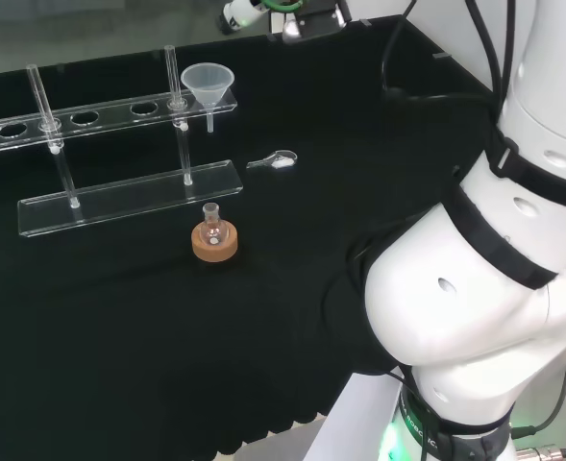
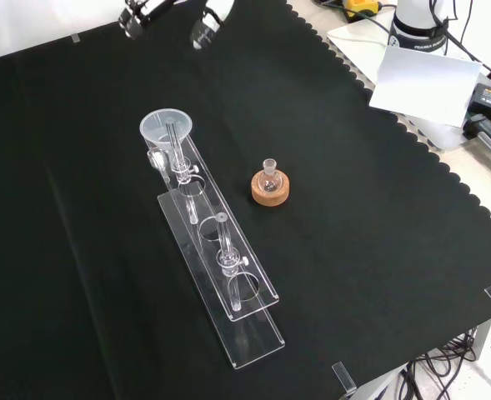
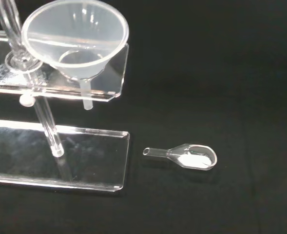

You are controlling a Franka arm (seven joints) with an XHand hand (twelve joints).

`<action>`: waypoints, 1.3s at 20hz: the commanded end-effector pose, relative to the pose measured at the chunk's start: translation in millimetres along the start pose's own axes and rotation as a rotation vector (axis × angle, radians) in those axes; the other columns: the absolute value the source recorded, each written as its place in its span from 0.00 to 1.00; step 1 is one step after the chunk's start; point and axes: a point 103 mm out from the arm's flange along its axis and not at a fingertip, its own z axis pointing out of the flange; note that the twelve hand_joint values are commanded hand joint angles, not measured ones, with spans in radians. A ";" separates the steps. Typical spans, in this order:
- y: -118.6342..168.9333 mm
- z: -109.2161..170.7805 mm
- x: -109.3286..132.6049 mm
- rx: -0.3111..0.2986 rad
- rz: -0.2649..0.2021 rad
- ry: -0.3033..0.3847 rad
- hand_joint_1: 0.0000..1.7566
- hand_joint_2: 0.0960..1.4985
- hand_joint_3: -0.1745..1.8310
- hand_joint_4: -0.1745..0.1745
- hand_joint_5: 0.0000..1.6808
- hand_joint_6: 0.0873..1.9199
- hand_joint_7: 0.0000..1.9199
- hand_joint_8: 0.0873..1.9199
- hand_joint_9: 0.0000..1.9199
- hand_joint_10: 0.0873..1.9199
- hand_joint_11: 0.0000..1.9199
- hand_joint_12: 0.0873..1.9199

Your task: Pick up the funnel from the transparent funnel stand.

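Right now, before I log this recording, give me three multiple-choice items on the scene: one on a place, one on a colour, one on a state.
1. Where does the clear plastic funnel sit?
A. in an end hole of the transparent funnel stand
B. on the cloth
C. in the flask

2. What colour is the ring under the small round glass flask?
A. red
B. cork brown
C. white

3. What does the small clear scoop hold?
A. nothing
B. blue liquid
C. white powder

Answers: 1 A, its stem hangs through the stand's end hole. 2 B, the cork ring stand is tan. 3 C, white powder lies in its bowl.
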 end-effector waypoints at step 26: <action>64.3 41.3 50.0 0.195 -0.039 -0.110 0.34 0.61 0.00 0.57 0.12 0.00 0.00 0.22 0.11 0.37 0.17 0.73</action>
